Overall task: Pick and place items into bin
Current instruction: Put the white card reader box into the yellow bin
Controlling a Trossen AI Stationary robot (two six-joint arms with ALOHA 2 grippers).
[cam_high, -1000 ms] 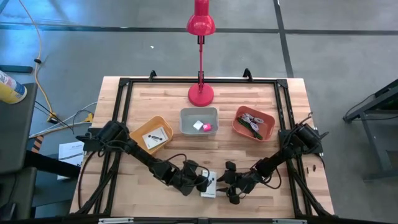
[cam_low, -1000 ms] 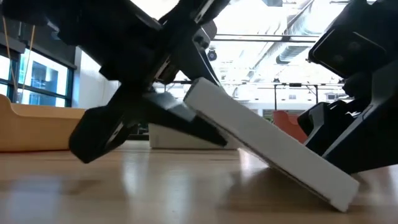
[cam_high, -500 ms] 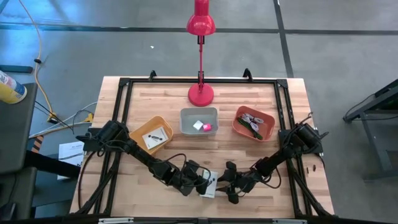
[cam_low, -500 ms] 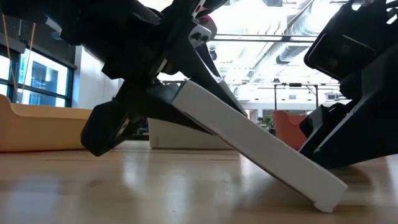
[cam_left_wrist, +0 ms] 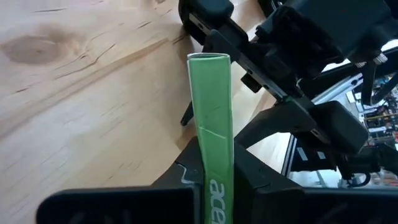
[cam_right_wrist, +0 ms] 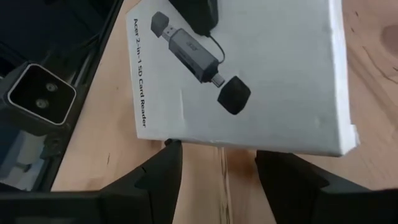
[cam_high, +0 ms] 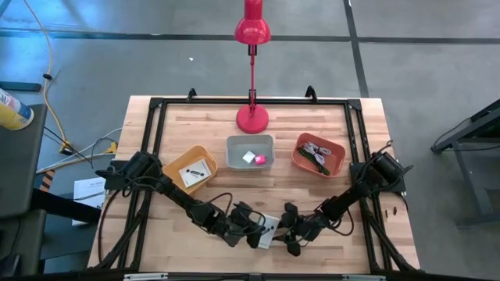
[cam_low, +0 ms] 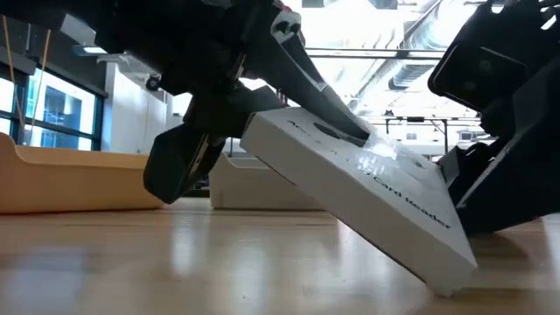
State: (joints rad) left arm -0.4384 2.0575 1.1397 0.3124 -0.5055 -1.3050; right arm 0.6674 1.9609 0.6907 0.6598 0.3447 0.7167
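Wood table point(cam_high: 258, 179) fills the centre of the high view inside a black frame, grey floor around it, red lamp point(cam_high: 252, 31) at top centre. Three bins in a row mid-frame: orange bin point(cam_high: 181, 160) on the left already has a white card point(cam_high: 195, 169) in it, grey bin point(cam_high: 250, 144) in the centre has the pink cube point(cam_high: 262, 160) and white cube point(cam_high: 248, 157), red-orange bin point(cam_high: 320, 142) on the right has the green stick point(cam_high: 320, 162) and silvery bits point(cam_high: 314, 148). So most items look binned; what's left, as far as shown, is the white box point(cam_low: 367, 206) at bottom centre of the table. The left gripper point(cam_high: 254, 226) is clamped on its green edge; low view shows it tilted with one corner down near the wood, not yet carried to a bin. The right gripper point(cam_right_wrist: 217, 168) sits just beside it, fingers apart, holding nothing. Room in the low view: bright ceiling lights, windows at far left.
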